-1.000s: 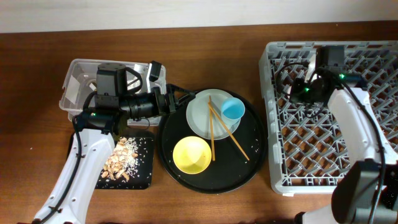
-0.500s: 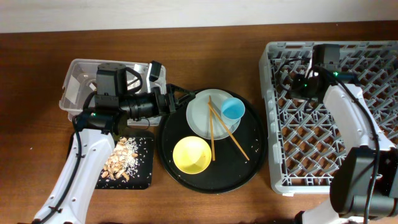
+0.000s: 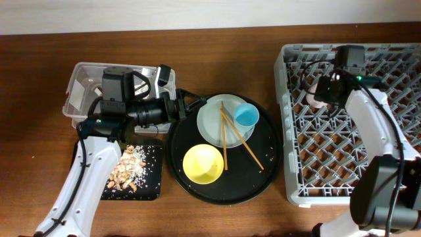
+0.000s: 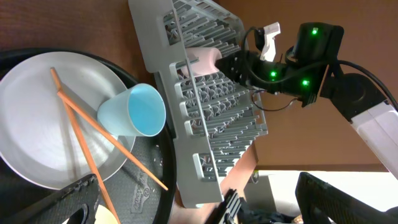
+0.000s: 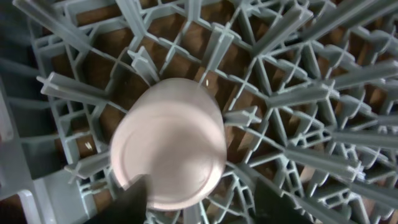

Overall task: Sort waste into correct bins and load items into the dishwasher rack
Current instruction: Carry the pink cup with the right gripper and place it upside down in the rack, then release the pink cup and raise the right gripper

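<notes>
A small pink cup [image 5: 168,149] stands bottom-up among the pegs of the grey dishwasher rack [image 3: 395,164], near its back left corner. My right gripper [image 5: 205,199] hangs open over it, one finger [image 5: 134,202] at the cup's edge and the other well apart. On the pale plate [image 3: 214,125] are an upright blue cup [image 3: 247,116] and two chopsticks [image 3: 237,135]. A yellow bowl [image 3: 202,164] sits in front of the plate. My left gripper [image 3: 181,105] is wide open and empty at the plate's left, its fingers [image 4: 62,199] spread.
Plate and bowl rest in a large round black tray [image 3: 263,174]. A clear tub [image 3: 82,89] stands at the back left under my left arm. In front of it, a shallow black tray [image 3: 148,187] holds beige food scraps [image 3: 128,168].
My right gripper has opened over the pink cup, which now shows in the rack. The left arm has not moved.
</notes>
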Tool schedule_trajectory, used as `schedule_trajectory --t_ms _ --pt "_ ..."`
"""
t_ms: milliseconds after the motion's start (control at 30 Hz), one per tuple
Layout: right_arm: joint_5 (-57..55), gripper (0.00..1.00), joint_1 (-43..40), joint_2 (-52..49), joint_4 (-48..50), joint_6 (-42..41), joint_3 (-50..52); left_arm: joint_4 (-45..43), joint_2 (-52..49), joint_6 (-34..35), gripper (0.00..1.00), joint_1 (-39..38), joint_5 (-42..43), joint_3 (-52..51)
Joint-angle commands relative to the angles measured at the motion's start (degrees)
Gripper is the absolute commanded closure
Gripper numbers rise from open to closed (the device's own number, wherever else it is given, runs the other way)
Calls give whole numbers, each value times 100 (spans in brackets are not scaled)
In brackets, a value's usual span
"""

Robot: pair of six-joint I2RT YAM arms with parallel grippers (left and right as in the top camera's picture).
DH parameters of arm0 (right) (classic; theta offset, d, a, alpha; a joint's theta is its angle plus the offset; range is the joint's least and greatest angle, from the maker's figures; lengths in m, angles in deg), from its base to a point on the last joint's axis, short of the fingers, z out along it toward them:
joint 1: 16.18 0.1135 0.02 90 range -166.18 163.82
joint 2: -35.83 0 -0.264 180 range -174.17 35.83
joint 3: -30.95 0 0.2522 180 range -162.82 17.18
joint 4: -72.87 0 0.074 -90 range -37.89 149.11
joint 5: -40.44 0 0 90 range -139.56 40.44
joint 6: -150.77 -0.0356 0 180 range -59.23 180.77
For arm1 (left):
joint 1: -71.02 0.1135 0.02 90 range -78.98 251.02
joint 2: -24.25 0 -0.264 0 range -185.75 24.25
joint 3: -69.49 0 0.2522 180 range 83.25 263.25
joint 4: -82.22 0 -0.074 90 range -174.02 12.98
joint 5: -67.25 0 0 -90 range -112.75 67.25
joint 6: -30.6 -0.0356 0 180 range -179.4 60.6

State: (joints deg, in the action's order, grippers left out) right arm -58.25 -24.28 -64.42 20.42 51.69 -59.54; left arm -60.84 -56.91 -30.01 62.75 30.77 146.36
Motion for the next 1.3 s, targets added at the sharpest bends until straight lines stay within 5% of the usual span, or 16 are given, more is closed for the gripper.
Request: schedule_trajectory --t_ms 0,567,800,1267 --pt "627 37 -149 2 44 -7 -120 7 -7 -72 1 20 2 -2" --pt "1139 22 -546 37 63 247 -291 7 -7 -72 1 20 2 -2" --pt "1834 0 -549 623 -1429 240 -1491 7 -7 -72 1 20 2 -2" --pt "2457 2 -549 977 -1873 245 -1725 7 -7 -72 1 20 2 -2"
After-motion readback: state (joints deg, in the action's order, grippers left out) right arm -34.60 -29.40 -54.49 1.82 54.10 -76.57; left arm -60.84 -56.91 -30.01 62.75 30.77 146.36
